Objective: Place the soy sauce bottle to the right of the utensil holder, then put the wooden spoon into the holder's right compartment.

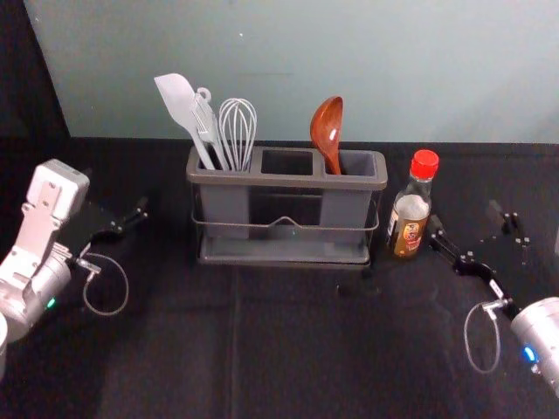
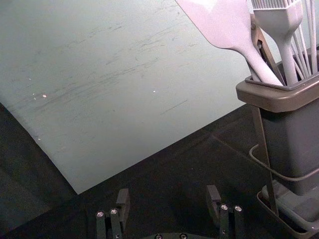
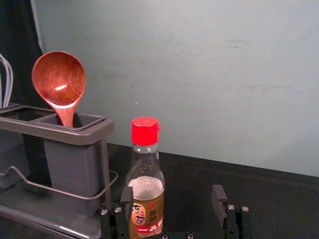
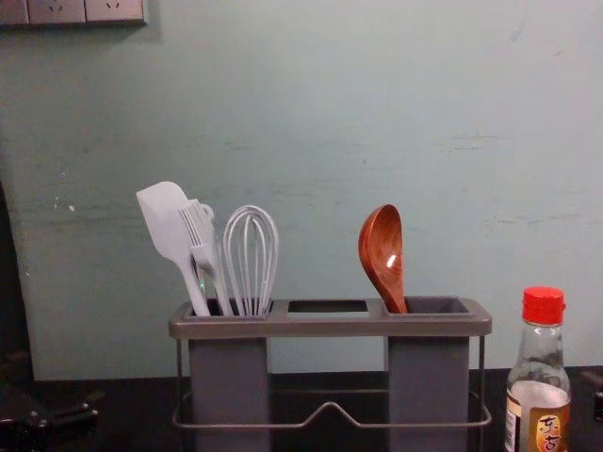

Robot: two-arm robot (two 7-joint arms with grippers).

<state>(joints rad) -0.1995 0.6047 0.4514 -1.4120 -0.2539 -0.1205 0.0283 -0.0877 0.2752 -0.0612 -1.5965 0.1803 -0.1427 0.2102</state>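
At the left we see the left gripper (image 2: 168,198), idle beside the holder, with its fingers apart and nothing between them. Next come a white spatula (image 1: 179,103), a brush (image 4: 200,235) and a whisk (image 1: 238,131), standing in the left compartment of the utensil holder (image 1: 288,181). The wooden spoon (image 1: 327,127) leans in the right compartment, bowl upwards; we judge it light and stiff, best taken by the neck just under the bowl. To the right of the holder, upright on the table, is the soy sauce bottle (image 1: 410,218). It seems to us rather heavy, smooth and a little slippery, maybe of glass, so we would hold it around the labelled body, not by the cap. Farthest right, the right gripper (image 3: 173,198) is released and near the bottle, holding nothing; we should withdraw it carefully, because a finger could tip the bottle. We count one bottle, one spoon, one holder with three openings, one spatula, one brush and one whisk; whether another tool hides behind these, we cannot tell. Both placements look complete to us.
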